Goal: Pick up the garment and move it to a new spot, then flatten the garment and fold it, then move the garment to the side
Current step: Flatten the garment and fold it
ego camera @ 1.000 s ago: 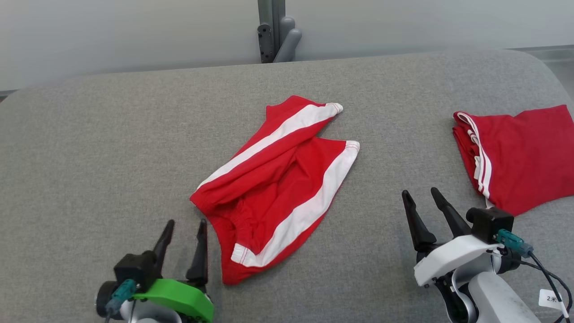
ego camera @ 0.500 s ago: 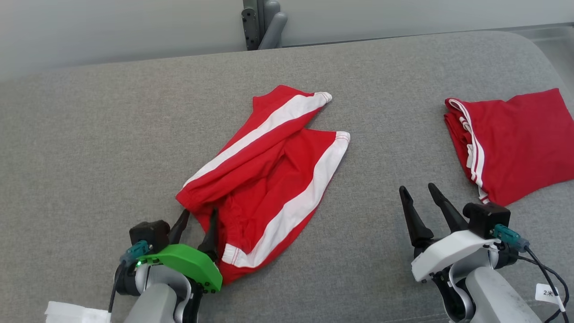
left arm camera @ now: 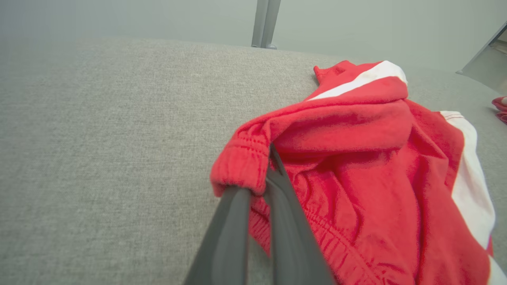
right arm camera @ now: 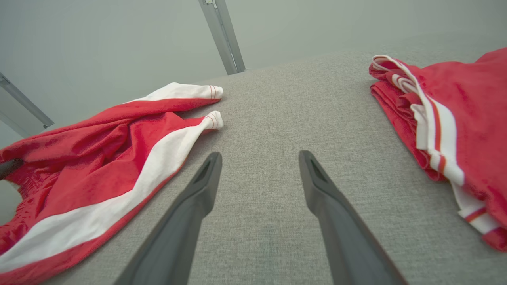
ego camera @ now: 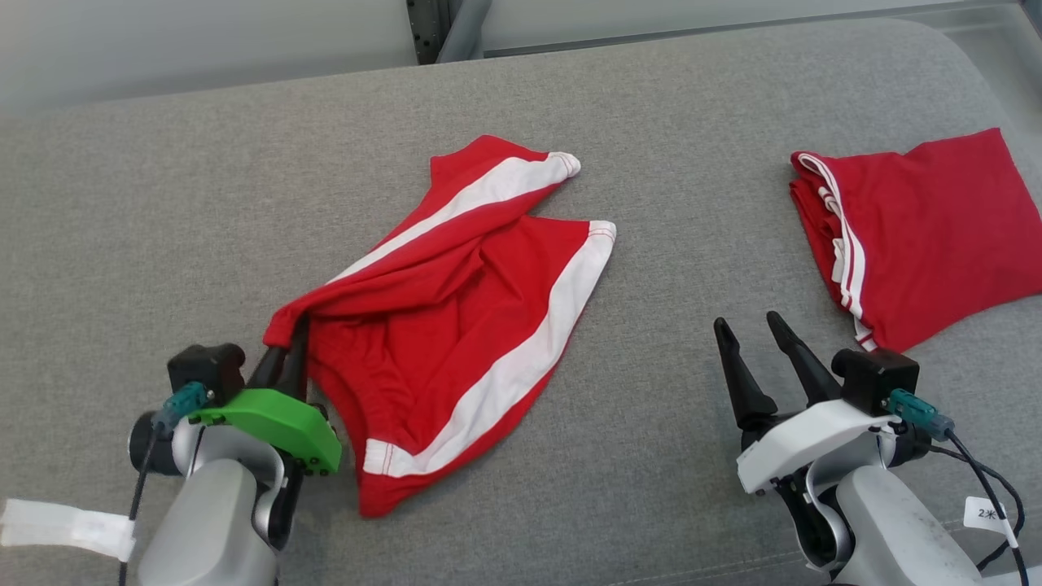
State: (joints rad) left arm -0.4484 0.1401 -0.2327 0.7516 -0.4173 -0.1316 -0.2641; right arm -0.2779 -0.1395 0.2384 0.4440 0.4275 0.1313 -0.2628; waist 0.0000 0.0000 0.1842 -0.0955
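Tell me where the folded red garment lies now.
In the head view, the folded garment lies at the right of the grey cushion, beyond the right gripper, apart from the crumpled shorts.

The garment [ego camera: 456,309] hides the left jaws' tips; the folded red cloth [ego camera: 920,220] runs past the edge.

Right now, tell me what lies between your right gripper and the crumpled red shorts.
Bare grey upholstery; in the head view nothing sits between the right gripper and the red shorts.
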